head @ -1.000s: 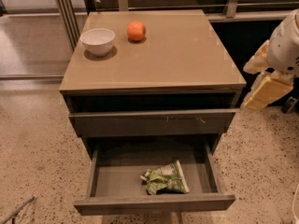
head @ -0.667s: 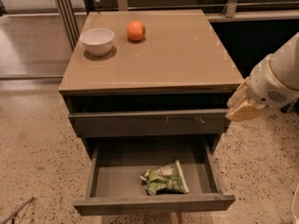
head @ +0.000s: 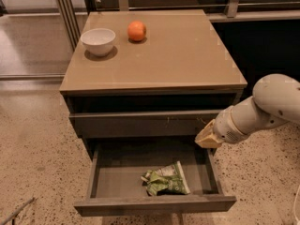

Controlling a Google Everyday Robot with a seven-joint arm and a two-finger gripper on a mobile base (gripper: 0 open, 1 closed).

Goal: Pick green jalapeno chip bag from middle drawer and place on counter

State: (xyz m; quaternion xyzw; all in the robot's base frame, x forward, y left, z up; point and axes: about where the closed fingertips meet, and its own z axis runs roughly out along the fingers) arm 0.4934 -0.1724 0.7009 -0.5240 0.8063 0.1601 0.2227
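Observation:
The green jalapeno chip bag [head: 166, 179], crumpled, green with white patches, lies on the floor of the open middle drawer [head: 112, 179], right of its middle. The tan counter [head: 178, 55] tops the grey cabinet. My gripper [head: 207, 137] comes in from the right on a white arm, its tan end over the drawer's right side, above and to the right of the bag and apart from it.
A white bowl [head: 98, 40] and an orange fruit [head: 137, 31] stand at the counter's back left. A grey drawer front with small scuffs [head: 140, 123] sits above the open drawer. Speckled floor surrounds the cabinet; rails run behind it.
The arm has swung in from the right and down, bringing the gripper from beside the cabinet to over the drawer's right side. The bag has not moved.

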